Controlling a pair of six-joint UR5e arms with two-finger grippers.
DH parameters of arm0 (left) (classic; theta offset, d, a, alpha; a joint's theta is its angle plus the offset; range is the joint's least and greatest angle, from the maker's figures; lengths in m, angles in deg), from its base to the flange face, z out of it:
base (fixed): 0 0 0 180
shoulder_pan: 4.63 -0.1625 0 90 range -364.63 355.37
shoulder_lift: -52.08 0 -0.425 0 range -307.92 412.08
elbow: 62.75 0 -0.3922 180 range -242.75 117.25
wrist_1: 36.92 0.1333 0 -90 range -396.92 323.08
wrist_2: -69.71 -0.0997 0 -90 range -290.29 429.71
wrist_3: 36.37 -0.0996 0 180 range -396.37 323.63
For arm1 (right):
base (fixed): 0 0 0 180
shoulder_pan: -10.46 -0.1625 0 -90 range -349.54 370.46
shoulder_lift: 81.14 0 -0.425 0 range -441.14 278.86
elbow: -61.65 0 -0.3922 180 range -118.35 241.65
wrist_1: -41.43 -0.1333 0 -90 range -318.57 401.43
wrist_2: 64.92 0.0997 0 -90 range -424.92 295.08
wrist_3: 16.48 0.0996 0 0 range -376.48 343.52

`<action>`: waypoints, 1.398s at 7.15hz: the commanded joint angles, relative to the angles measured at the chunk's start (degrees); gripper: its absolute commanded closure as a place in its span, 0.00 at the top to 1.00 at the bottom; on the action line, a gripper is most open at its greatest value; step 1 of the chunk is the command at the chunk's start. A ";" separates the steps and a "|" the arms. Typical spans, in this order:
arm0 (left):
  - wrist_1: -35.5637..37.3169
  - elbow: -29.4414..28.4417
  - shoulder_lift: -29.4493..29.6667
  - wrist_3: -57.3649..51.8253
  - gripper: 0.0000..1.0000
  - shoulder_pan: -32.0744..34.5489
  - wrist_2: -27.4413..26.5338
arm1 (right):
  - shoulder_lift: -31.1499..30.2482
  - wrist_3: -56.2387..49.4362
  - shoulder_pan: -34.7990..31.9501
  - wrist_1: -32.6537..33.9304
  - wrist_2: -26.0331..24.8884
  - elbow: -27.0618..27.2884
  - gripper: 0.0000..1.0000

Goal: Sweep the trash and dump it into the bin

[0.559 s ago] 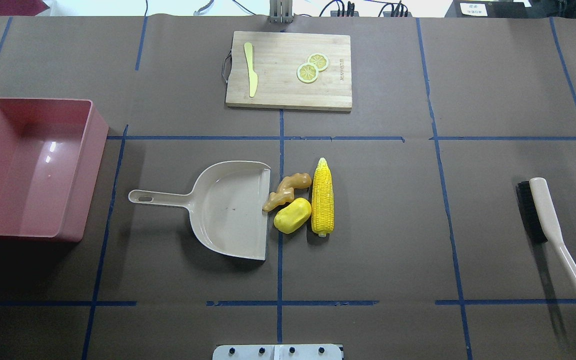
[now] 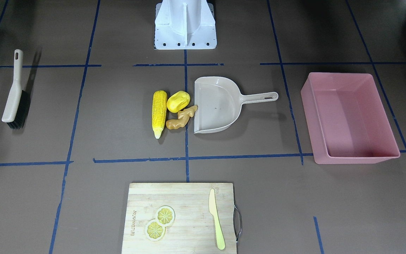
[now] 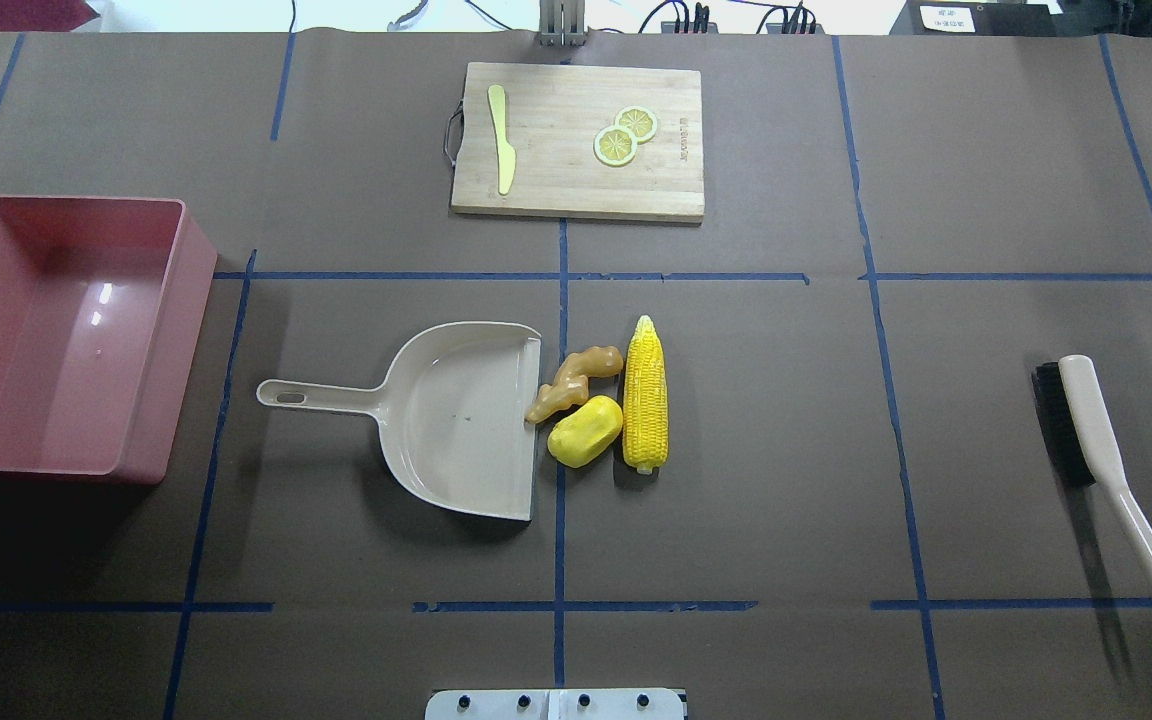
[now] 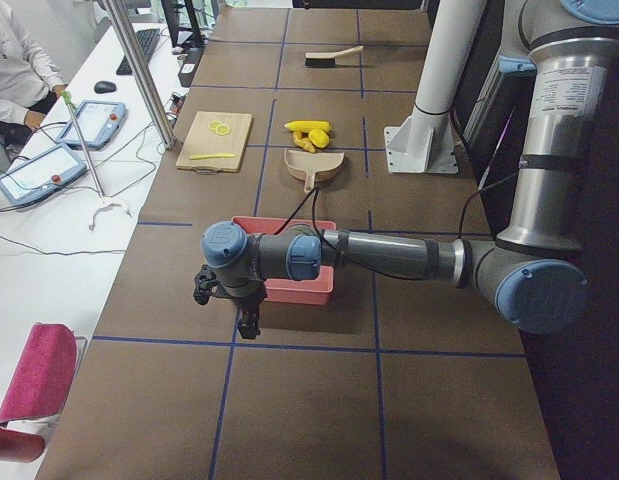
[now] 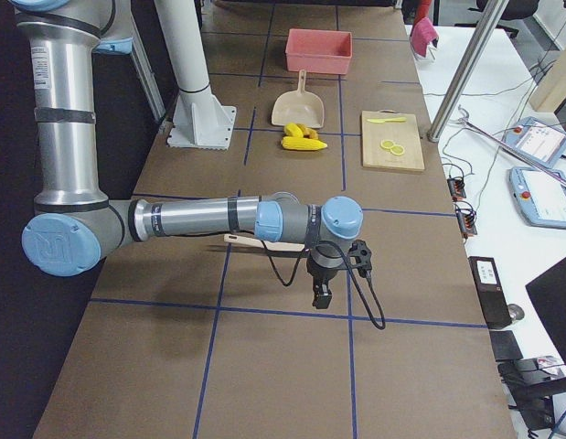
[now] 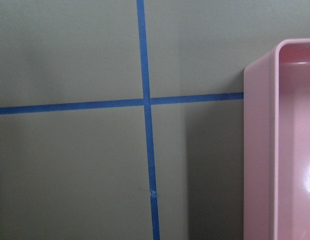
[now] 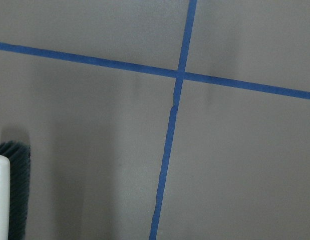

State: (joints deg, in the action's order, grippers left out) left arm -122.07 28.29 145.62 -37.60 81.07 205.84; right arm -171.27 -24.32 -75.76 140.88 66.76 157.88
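The trash lies mid-table: a yellow corn cob [image 3: 645,393], a yellow potato-like lump [image 3: 585,431] and a tan ginger root [image 3: 573,382]. All three sit at the open mouth of the beige dustpan [image 3: 456,420], and the ginger touches its lip. The pink bin [image 3: 191,300] stands empty at the table's left end. My left gripper [image 4: 247,322] hangs over the table beside the bin's outer end, and the left wrist view shows the bin's rim [image 6: 260,150]. My right gripper [image 5: 321,294] hangs near the brush [image 3: 1086,430]. I cannot tell whether either is open or shut.
A wooden cutting board [image 3: 576,140] at the far edge holds a pale yellow knife [image 3: 502,150] and two lemon slices [image 3: 616,145]. The brush lies flat at the right end, and its bristles show in the right wrist view [image 7: 14,195]. Blue tape lines cross the brown table.
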 commanded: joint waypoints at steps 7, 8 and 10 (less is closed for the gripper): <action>-0.28 6.32 -6.41 0.08 1.00 0.07 0.61 | -4.78 0.54 0.09 -3.39 7.44 2.20 1.00; -2.72 7.04 -7.14 0.17 1.00 -0.28 2.02 | -4.97 0.55 1.22 -3.39 7.37 4.99 1.00; -13.84 7.14 -6.97 0.08 1.00 -4.46 5.88 | -5.93 12.68 5.60 -3.39 7.28 9.38 0.99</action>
State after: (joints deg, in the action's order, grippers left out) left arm -129.22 35.20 138.80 -37.43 79.43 209.45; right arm -176.47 -19.10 -72.89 137.50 74.06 164.11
